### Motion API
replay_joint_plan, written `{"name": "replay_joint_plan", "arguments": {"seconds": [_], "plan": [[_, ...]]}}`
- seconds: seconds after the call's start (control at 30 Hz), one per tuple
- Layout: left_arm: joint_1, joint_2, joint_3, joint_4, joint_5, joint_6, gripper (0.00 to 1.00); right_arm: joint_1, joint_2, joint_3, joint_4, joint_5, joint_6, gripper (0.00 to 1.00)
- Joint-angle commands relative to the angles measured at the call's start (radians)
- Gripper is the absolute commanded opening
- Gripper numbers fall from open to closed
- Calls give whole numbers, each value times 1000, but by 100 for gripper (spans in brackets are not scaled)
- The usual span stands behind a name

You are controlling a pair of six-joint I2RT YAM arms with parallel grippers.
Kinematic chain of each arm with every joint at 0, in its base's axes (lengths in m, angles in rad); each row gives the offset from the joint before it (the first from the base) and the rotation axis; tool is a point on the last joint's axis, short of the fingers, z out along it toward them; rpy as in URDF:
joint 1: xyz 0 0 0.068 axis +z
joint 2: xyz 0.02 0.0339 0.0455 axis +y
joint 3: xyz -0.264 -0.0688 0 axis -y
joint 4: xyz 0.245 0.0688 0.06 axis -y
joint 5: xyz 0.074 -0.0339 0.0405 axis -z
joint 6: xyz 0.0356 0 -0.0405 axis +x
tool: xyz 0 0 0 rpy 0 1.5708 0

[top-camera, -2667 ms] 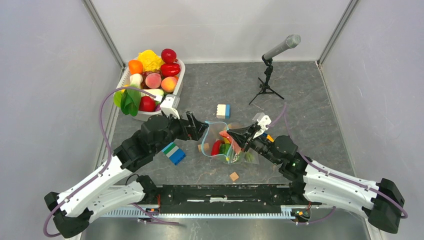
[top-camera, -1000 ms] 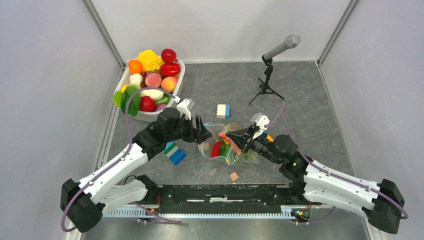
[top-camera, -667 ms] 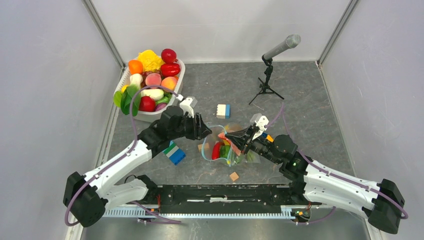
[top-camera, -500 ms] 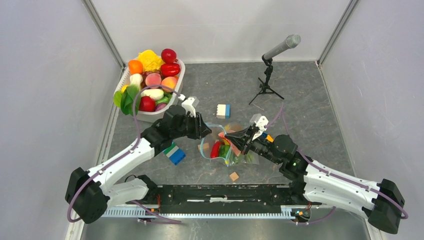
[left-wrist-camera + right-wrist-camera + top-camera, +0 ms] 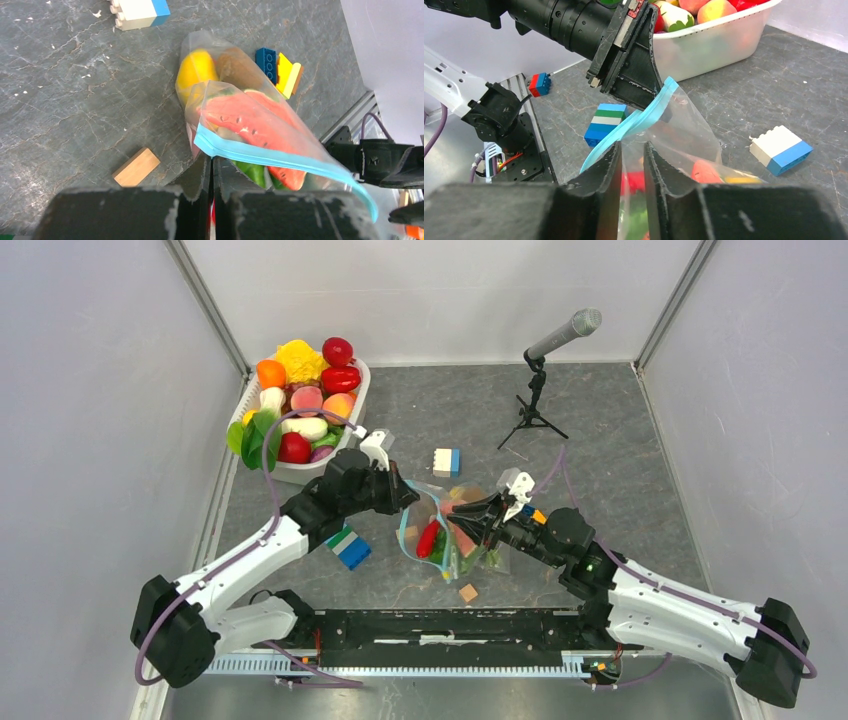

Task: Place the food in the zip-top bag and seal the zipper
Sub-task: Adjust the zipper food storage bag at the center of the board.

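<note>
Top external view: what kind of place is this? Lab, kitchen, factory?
Most likely a robot-learning lab cell, not a real kitchen: left arm and right arm bolted to one rail inside plain grey walls, a microphone on a tripod, a white tub of toy food.

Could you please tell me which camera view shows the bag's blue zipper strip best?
The left wrist view: the zipper runs nearly full length, sharp and close. The right wrist view shows a shorter curved stretch; the top external view, only a thin edge.
</note>
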Motion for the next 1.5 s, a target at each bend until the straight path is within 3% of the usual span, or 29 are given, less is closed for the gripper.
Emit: {"name": "replay_joint_plan", "arguments": {"seconds": [0.0, 0.2, 0.37, 0.53, 1.2, 1.47], "plan": [[17, -34, 33, 62, -41, -83, 2, 0, -21, 84, -50, -7, -51, 31], [31, -59, 27, 71, -43, -133, 2, 0, -96, 64, -90, 46, -80, 58], [35, -89, 8, 101, -42, -165, 2, 0, -117, 54, -157, 59, -98, 65], [38, -84, 25, 61, -35, -155, 2, 0, -136, -27, -108, 43, -84, 72], [41, -85, 3, 94, -42, -178, 2, 9, -135, -101, -85, -3, -159, 78], [44, -81, 8, 89, -43, -173, 2, 59, -158, -138, -78, 108, -221, 78]]}}
